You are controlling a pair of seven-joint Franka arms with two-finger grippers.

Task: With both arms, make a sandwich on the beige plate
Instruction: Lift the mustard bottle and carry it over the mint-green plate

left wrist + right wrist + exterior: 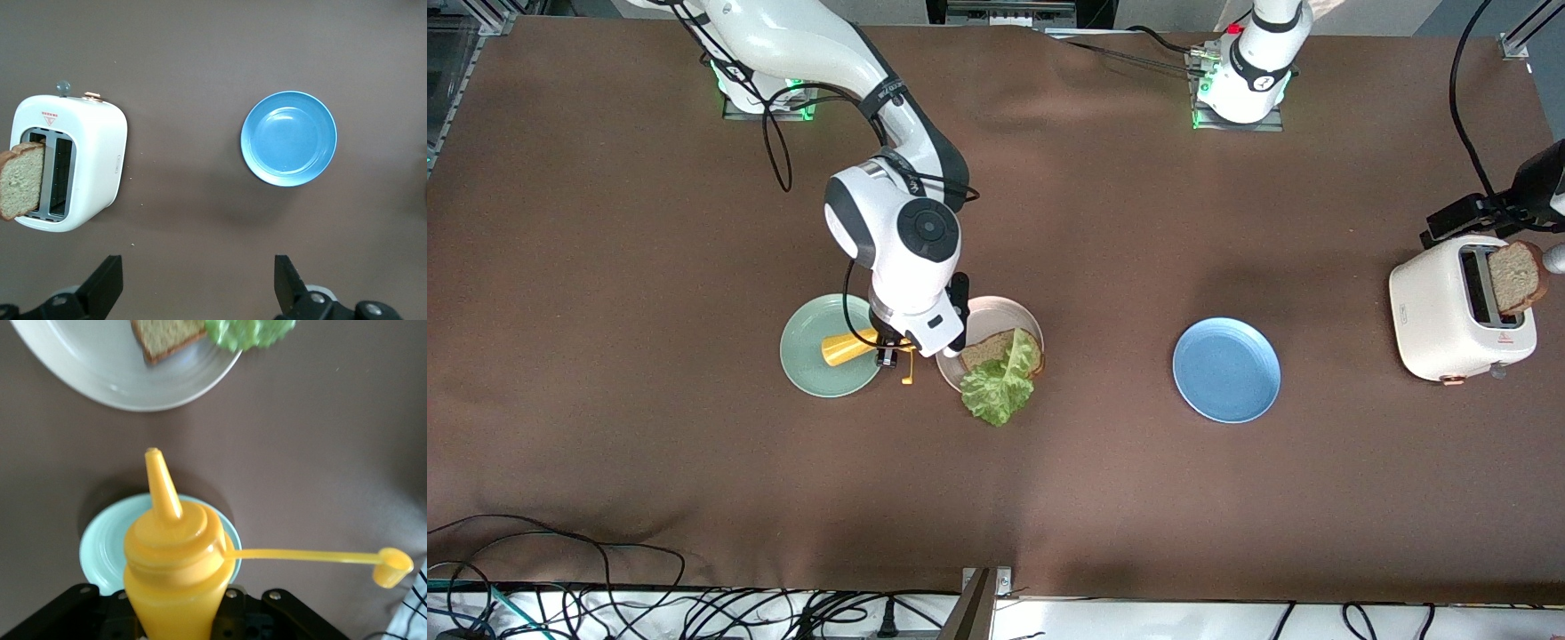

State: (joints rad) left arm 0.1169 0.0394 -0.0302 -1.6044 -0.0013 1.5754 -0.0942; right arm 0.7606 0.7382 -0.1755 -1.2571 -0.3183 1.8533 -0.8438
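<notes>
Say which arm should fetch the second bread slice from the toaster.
Left. The left gripper is open above the table by the toaster, where the slice sticks up. The right gripper holds the yellow bottle over the mint-green plate.

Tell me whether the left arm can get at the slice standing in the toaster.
Probably yes. The left claw is open and holds nothing, and the bread slice sticks up out of the toaster slot with nothing over it.

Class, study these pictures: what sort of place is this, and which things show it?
Probably a robotics lab with a mock kitchen table: two white arms bolted to a brown cloth-covered table, loose cables along its edge, and a white toaster and round blue plate as props.
</notes>
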